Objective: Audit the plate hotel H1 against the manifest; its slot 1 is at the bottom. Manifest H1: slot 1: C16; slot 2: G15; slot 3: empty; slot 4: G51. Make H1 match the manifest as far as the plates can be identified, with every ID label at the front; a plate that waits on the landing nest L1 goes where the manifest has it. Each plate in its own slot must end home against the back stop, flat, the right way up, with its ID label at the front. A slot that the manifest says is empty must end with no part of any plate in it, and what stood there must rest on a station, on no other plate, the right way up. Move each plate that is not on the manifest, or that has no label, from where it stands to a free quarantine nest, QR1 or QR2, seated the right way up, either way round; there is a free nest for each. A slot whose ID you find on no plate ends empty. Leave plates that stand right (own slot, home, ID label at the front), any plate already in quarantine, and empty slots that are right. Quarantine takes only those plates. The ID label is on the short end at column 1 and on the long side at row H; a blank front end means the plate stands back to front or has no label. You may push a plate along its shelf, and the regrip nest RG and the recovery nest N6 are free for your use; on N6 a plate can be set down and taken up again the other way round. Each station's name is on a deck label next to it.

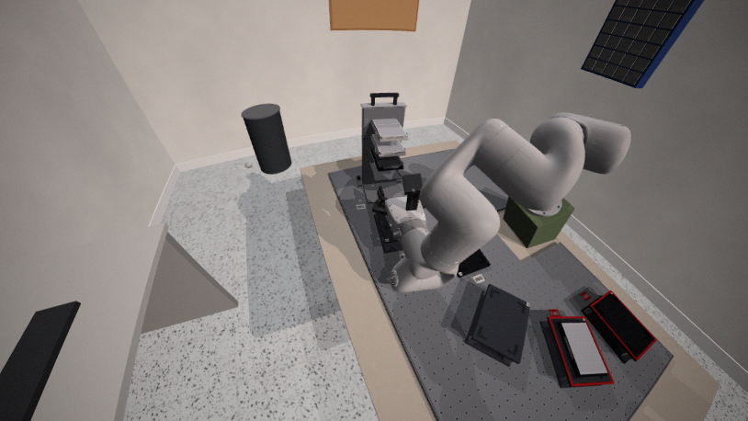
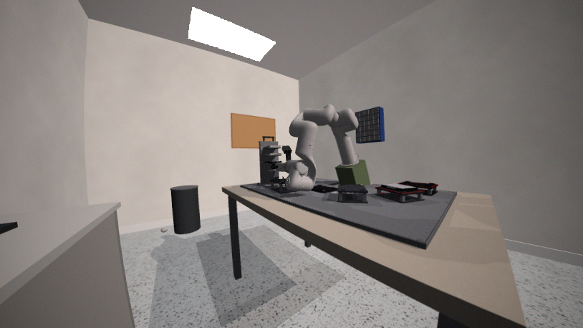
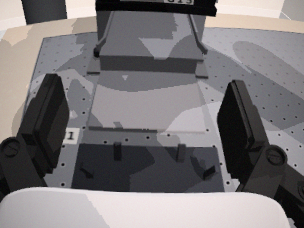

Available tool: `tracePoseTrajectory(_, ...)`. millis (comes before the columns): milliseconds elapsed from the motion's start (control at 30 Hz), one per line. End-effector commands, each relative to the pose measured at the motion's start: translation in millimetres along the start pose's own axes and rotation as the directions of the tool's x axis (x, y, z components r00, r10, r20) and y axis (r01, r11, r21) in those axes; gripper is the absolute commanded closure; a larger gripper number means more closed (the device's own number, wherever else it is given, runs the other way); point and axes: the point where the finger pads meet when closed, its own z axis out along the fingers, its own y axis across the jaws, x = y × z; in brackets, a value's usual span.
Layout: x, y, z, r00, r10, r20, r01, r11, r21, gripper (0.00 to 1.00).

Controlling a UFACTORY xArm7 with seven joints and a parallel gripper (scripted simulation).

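The plate hotel H1 (image 1: 383,137) stands at the far end of the deck. It holds two pale plates on its upper shelves (image 1: 390,129) (image 1: 391,149) and a dark plate (image 1: 390,162) below them. The shelf under it (image 3: 147,98) looks empty. My gripper (image 3: 144,95) is open and empty. It is low in front of the hotel, over the empty landing nest (image 3: 147,156), and also shows in the top view (image 1: 386,205). The pale plates' labels cannot be read.
Two red-framed quarantine nests stand at the near right. One holds a pale plate (image 1: 583,347), the other (image 1: 622,324) is empty. A dark square nest (image 1: 499,322) and a flat dark nest (image 1: 473,261) lie mid-deck. The arm's green base (image 1: 538,220) is at the right.
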Motion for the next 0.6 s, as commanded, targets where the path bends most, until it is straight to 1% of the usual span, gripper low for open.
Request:
tracePoseTrajectory(0,1,-1,-5.8,1.000,0.003,0.000,-0.003,1.000,0.000,0.00)
tracePoseTrajectory(133,1,-1,-12.4,1.000,0.003,0.000,-0.003,1.000,0.000,0.00)
tracePoseTrajectory(267,1,-1,-12.4,1.000,0.003,0.000,-0.003,1.000,0.000,0.00)
tracePoseTrajectory(467,17,0,-12.4,1.000,0.003,0.000,-0.003,1.000,-0.001,0.00)
tracePoseTrajectory(567,20,1,-12.4,1.000,0.003,0.000,-0.003,1.000,-0.001,0.00)
